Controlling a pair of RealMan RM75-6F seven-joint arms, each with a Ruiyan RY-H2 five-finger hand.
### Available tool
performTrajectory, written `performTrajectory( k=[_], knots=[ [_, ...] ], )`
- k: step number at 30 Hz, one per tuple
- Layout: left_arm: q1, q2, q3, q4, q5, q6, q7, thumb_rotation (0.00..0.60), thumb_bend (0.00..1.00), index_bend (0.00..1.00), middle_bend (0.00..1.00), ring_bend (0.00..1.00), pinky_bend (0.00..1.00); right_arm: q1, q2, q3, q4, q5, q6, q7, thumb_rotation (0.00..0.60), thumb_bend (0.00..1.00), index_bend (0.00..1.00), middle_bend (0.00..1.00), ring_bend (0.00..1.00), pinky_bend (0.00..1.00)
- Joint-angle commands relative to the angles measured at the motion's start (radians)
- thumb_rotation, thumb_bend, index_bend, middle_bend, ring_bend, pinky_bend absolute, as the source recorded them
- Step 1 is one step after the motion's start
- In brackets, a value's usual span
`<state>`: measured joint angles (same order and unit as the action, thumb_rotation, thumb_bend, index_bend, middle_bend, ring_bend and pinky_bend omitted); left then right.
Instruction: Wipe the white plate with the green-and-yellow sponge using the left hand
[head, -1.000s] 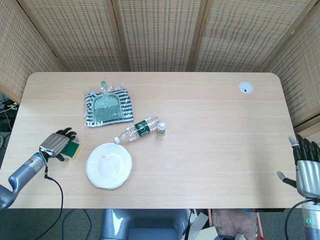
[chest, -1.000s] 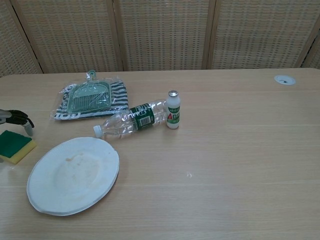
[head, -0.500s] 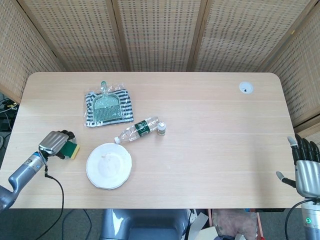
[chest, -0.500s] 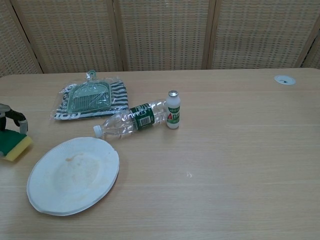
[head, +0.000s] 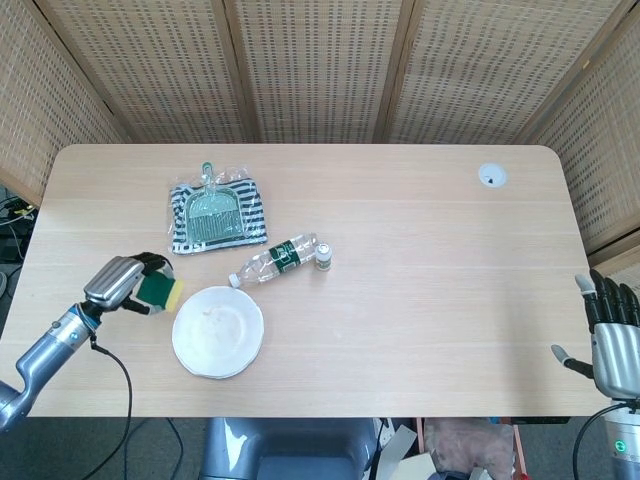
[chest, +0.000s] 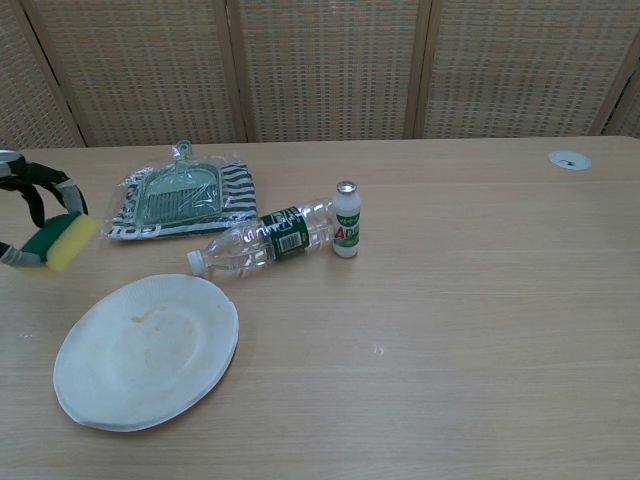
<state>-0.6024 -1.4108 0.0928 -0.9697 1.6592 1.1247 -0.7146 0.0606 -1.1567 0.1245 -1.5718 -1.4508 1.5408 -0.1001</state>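
1. The right robot hand (head: 612, 335) sits nearest, at the right front edge of the surface (head: 430, 270). It holds nothing, with its fingers straight and apart, well away from everything else.
2. The white plate (chest: 146, 349) lies flat near the front left. It is round and shallow, with a faint brownish smear (chest: 150, 320) near its middle, so the wiping looks not yet begun.
3. The left robot hand (head: 118, 282) grips the green-and-yellow sponge (chest: 60, 240), fingers wrapped round it. The sponge is lifted off the surface and tilted, just beside the plate's left rim but not touching it.
4. The sponge is a small block, dark green scouring layer on one face and yellow foam on the other. In the chest view the yellow end points towards the plate.
5. Judging progress: the pickup is done. What is left is carrying the sponge over the plate, lowering it and rubbing across the smear.
6. Behind the plate a clear water bottle (chest: 262, 240) lies on its side, cap towards the plate, close to its far rim. A small white bottle (chest: 346, 220) stands upright just beside its base.
7. Farther back lies a green dustpan in a clear wrapper (chest: 184, 196) on striped cloth.
8. A small round grommet (head: 491, 176) sits at the far right.
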Motion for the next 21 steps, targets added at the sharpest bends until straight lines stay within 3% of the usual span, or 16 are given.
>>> performTrajectory(
  k=[1,6,21],
  knots=[
    [-0.030,0.063,0.013,-0.185,0.027,-0.015,-0.028,0.600,0.28,0.53,0.36,0.29,0.41,-0.001,0.002,-0.002,-0.002,-0.003,0.001,0.002,0.600,0.00,0.00,0.00,0.00,0.00],
    [-0.041,0.019,0.018,-0.212,0.014,-0.064,-0.029,0.600,0.28,0.53,0.36,0.28,0.41,-0.004,0.006,-0.004,-0.004,-0.006,0.004,0.011,0.600,0.00,0.00,0.00,0.00,0.00],
    [-0.066,-0.142,-0.009,-0.044,-0.053,-0.159,-0.157,0.600,0.29,0.53,0.36,0.28,0.41,-0.003,0.010,-0.006,-0.005,-0.004,-0.003,0.019,0.600,0.00,0.00,0.00,0.00,0.00]
  ],
)
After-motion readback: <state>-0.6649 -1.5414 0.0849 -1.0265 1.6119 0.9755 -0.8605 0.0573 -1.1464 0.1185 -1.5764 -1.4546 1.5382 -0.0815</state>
